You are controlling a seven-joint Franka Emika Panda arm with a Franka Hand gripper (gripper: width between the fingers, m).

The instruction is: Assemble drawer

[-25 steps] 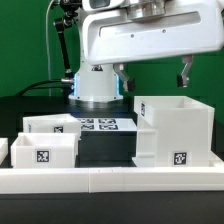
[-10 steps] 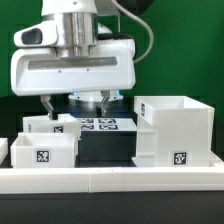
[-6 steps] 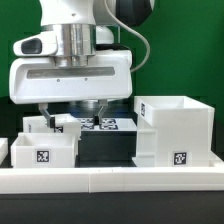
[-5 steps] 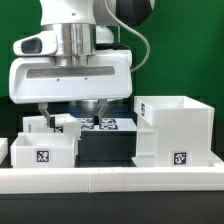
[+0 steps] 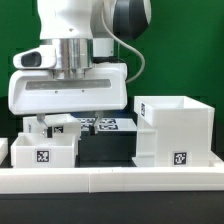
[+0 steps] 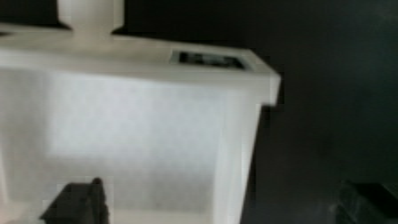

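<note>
The large boxy white housing [image 5: 176, 129] stands at the exterior view's right, open side up, with a tag on its front. Two small white trays stand at the left: the front one [image 5: 42, 152] carries a tag and lies under my hand. My gripper [image 5: 62, 121] is open and low over the front tray. In the wrist view the tray [image 6: 134, 120] fills most of the picture. My gripper [image 6: 224, 203] straddles its side wall, with one dark finger [image 6: 75, 200] over the tray and the other over the black table. It holds nothing.
The marker board [image 5: 108, 124] lies flat behind the trays, between them and the robot's base. A long low white rail [image 5: 110, 180] runs along the front edge. A dark block [image 5: 105, 148] sits between the front tray and the housing.
My hand has moved from above the housing to the exterior view's left and come down over the front small tray. The jaws stay open; no part has moved.
</note>
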